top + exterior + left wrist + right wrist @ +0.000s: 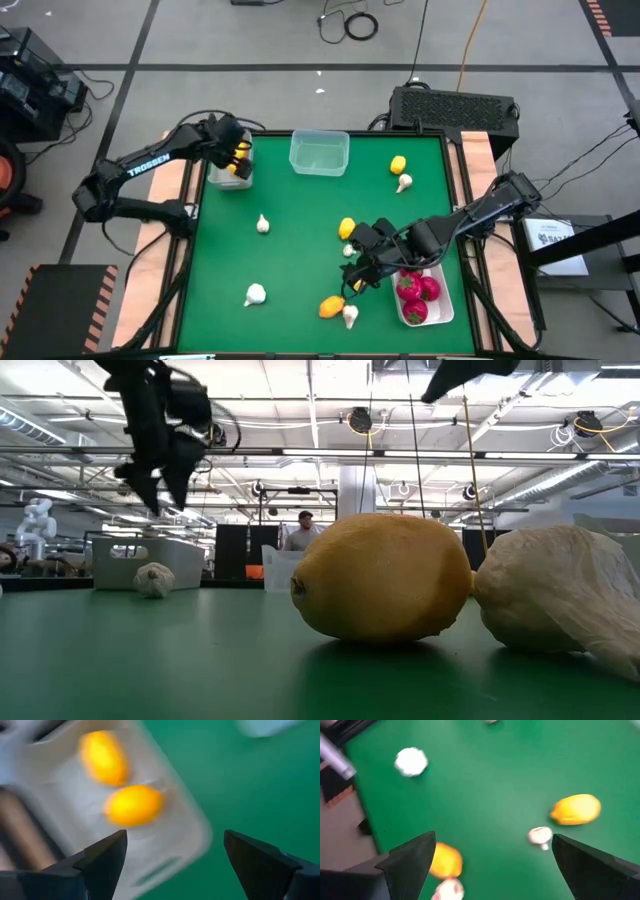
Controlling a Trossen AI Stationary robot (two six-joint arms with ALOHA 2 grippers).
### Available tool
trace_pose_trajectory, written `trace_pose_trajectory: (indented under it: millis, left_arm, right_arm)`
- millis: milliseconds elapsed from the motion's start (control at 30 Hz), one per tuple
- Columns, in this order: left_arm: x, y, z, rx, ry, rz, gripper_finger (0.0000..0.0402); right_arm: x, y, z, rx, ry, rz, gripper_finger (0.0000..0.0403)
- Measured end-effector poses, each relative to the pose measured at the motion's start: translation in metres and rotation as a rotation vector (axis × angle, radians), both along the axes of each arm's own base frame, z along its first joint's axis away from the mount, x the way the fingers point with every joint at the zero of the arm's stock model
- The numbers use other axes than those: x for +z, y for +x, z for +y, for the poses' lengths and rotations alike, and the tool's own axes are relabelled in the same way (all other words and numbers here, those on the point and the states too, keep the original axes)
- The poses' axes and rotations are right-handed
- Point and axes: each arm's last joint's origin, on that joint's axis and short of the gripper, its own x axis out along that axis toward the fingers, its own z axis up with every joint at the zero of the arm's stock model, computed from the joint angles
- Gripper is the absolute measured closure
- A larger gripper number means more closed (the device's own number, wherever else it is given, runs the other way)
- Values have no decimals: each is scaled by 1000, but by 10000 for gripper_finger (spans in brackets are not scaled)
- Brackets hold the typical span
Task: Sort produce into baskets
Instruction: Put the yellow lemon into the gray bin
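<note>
My left gripper (236, 160) is open and empty above the narrow grey-white bin (165, 835) at the table's far left; it also shows in the low view (165, 498). Two lemons (134, 805) lie in the bin. My right gripper (358, 277) is open and empty above the mat, just left of the white tray (447, 310), which holds four red fruits (412, 289). Below it lie a lemon (576, 810) and a garlic bulb (540, 835). The clear tub (320, 152) stands at the far middle.
Loose on the green mat: lemons (398, 165) (347, 228) (332, 306) and garlic bulbs (404, 182) (263, 224) (255, 294) (350, 316). The low view looks past a near lemon (380, 578) and a garlic bulb (560, 600). A person stands far behind the table (305, 525).
</note>
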Motion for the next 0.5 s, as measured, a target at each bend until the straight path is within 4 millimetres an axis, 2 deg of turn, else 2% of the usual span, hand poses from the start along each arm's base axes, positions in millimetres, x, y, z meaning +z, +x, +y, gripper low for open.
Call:
trace_pose_trajectory:
  millis: [200,333,500]
  left_arm:
    - [15,28,-29,-132,2,-239,63]
    - [22,54,-55,-241,26,-379,63]
    - [27,84,-89,-331,42,-527,63]
  right_arm:
    - [1,-15,-21,-233,-100,56,14]
    - [2,-35,-50,-503,-103,191,14]
    - [8,-49,-98,-622,-160,366,14]
